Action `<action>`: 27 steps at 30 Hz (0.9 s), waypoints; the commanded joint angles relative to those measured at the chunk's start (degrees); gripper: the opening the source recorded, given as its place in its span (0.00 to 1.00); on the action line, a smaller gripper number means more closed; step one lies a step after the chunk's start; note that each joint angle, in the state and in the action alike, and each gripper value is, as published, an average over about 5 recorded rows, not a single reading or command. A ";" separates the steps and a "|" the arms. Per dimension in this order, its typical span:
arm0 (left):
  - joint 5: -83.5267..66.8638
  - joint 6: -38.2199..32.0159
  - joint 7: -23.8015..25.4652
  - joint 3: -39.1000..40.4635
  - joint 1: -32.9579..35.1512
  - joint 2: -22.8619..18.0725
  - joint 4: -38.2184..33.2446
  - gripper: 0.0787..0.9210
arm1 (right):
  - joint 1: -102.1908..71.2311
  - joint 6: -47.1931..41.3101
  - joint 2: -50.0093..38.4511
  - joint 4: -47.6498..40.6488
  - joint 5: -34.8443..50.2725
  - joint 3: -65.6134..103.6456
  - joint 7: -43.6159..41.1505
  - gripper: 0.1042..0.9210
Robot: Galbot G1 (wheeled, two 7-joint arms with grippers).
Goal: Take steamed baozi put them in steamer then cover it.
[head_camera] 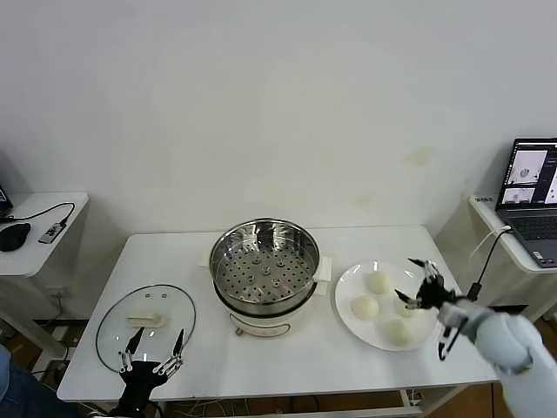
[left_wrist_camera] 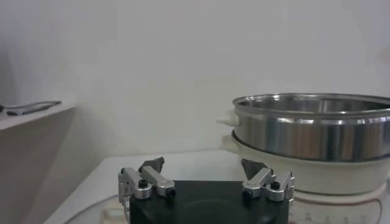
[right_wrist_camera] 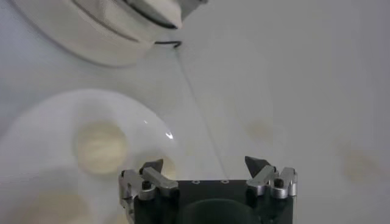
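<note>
Four steamed baozi [head_camera: 385, 306] sit on a white plate [head_camera: 348, 287] at lower right of the head view, beside the steamer [head_camera: 264, 266] at centre, whose perforated tray is bare. Over the plate's right edge hangs the right gripper [head_camera: 419, 286], jaws spread wide and empty. Lower left, the left gripper [head_camera: 155, 348], equally wide and empty, hovers at the near rim of the cover [head_camera: 144, 326] lying flat on the table [head_camera: 287, 361].
</note>
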 commanded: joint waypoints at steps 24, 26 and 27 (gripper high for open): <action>3.66 0.18 0.21 -3.71 0.51 0.24 0.08 0.88 | 42.43 -4.64 10.72 -35.28 6.12 -48.20 -20.13 0.88; 3.63 0.16 0.27 -4.00 0.44 0.49 0.28 0.88 | 42.48 -4.68 11.74 -36.86 5.36 -48.09 -19.96 0.88; 3.60 0.14 0.31 -4.17 0.42 0.66 0.39 0.88 | 42.50 -4.69 12.16 -37.46 5.07 -48.04 -19.91 0.88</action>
